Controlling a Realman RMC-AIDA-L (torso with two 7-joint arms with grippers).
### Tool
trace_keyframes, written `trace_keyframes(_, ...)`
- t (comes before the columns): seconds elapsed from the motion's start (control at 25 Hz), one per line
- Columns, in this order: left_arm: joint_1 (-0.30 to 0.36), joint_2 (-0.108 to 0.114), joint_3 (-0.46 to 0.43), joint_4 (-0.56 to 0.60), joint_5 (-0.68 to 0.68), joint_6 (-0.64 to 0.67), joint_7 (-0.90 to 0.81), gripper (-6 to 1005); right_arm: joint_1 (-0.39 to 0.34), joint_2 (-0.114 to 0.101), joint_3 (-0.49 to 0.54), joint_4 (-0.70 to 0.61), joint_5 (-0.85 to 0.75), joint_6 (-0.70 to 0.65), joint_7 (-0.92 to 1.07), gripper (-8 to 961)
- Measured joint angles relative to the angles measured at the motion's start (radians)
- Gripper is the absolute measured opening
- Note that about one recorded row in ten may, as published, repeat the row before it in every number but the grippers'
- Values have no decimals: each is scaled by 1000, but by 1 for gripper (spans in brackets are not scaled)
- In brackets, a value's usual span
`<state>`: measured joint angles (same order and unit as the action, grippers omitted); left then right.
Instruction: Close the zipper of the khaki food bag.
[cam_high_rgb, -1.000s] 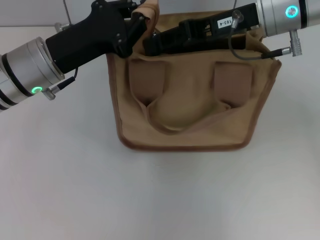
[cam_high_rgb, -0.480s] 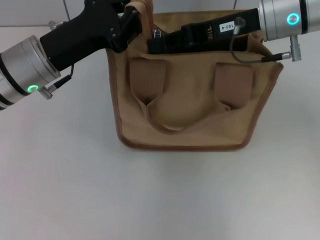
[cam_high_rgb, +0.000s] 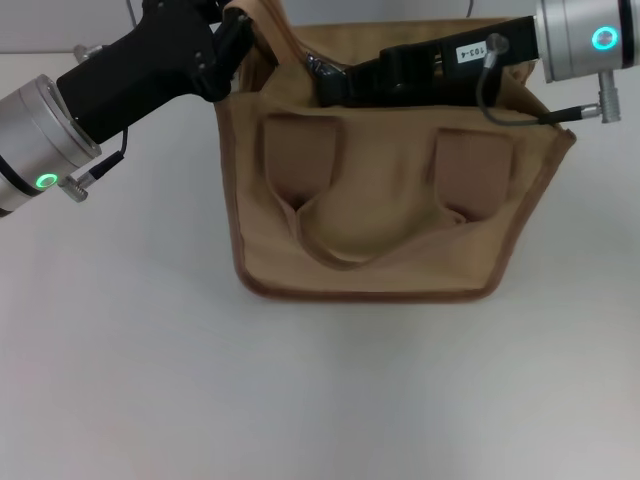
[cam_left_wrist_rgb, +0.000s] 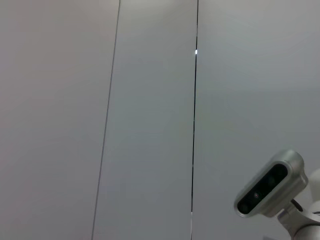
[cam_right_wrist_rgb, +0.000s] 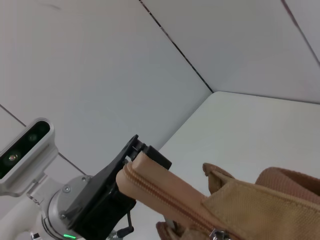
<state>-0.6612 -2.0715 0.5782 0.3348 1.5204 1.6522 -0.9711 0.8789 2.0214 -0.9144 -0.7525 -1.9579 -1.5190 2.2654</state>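
Note:
The khaki food bag (cam_high_rgb: 370, 215) stands on the white table, its looped handle hanging down the front. My left gripper (cam_high_rgb: 240, 28) is at the bag's top left corner, shut on the tan end tab of the zipper (cam_right_wrist_rgb: 165, 195); the right wrist view shows it (cam_right_wrist_rgb: 131, 161) clamped on that tab. My right gripper (cam_high_rgb: 324, 76) lies across the bag's top from the right, its fingertips closing on the small silver pull tab (cam_high_rgb: 318, 67) near the left end of the opening. The zipper track behind the right gripper is hidden.
The white table (cam_high_rgb: 320, 400) spreads around the bag. A grey cable (cam_high_rgb: 500, 105) loops from my right wrist over the bag's top right corner. The left wrist view shows only wall panels and my right wrist camera (cam_left_wrist_rgb: 270, 190).
My left gripper has moved left and back, pulling the bag's end tab taut. My right gripper has edged right along the bag's top, closing on the pull tab. The bag's top has widened.

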Motion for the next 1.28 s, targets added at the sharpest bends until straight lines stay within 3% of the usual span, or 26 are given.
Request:
trace_keyframes(0.56, 3, 1, -2, -1, -2, -3, 0, 62, -19, 4, -4, -74, -43, -1, 72, 3)
trace_keyframes(1.0, 23, 5, -5, 5, -38, -11, 0, 65, -162, 1, 10, -365, -200, -56, 271, 4)
trace_keyframes(1.12, 32, 6, -17, 15, -48, -18, 0, 66, -202, 2, 65, -465, -244, -97, 307, 3)
trace_keyframes(1.28, 31, 6, -20, 17, -49, -24, 0, 67, -218, 2, 117, -505, -253, -127, 314, 32)
